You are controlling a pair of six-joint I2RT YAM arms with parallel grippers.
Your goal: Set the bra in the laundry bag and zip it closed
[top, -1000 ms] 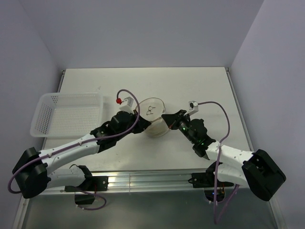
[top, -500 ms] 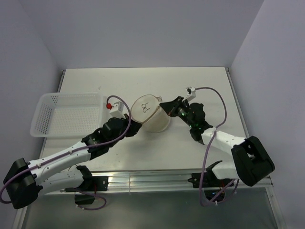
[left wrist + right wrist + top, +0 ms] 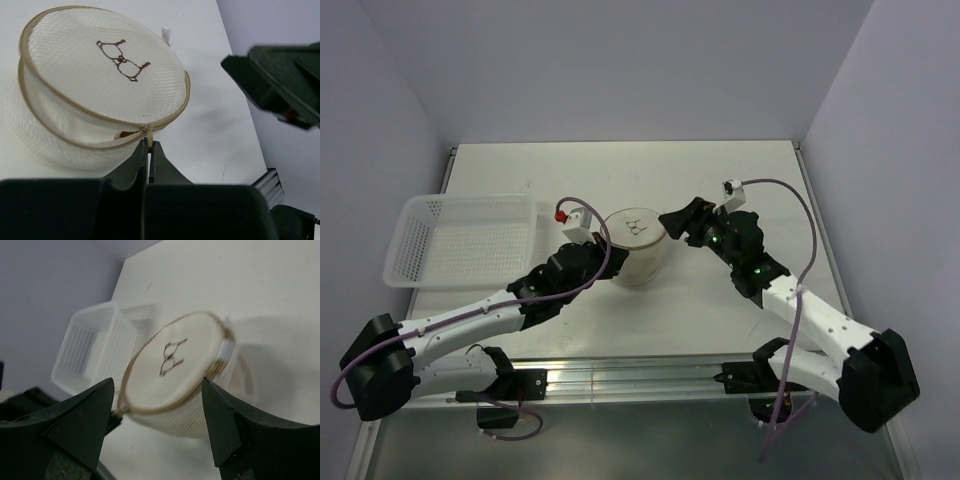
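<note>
The laundry bag [image 3: 638, 245] is a round white mesh drum with a tan zipper rim and a small dark drawing on its lid [image 3: 100, 70], and it stands upright at mid-table. My left gripper [image 3: 148, 146] is shut on the zipper pull [image 3: 146, 131] at the bag's near-left side [image 3: 612, 262]. A short slit beside the pull [image 3: 122, 134] shows something yellowish-brown. The bra is otherwise hidden. My right gripper [image 3: 676, 220] stands open just right of the bag, touching nothing. In the right wrist view the bag [image 3: 175, 360] lies beyond its spread fingers [image 3: 80, 415].
A white perforated plastic basket [image 3: 460, 240] sits at the table's left side [image 3: 92, 350]. A small white tab [image 3: 227, 347] sticks out from the bag's rim on the right. The white table [image 3: 740, 175] ends at purple walls behind and at both sides.
My right gripper has opened, let go of the bag's rim and drawn slightly back to the right. The bag has settled from tilted to upright. My left gripper still pinches the pull.
</note>
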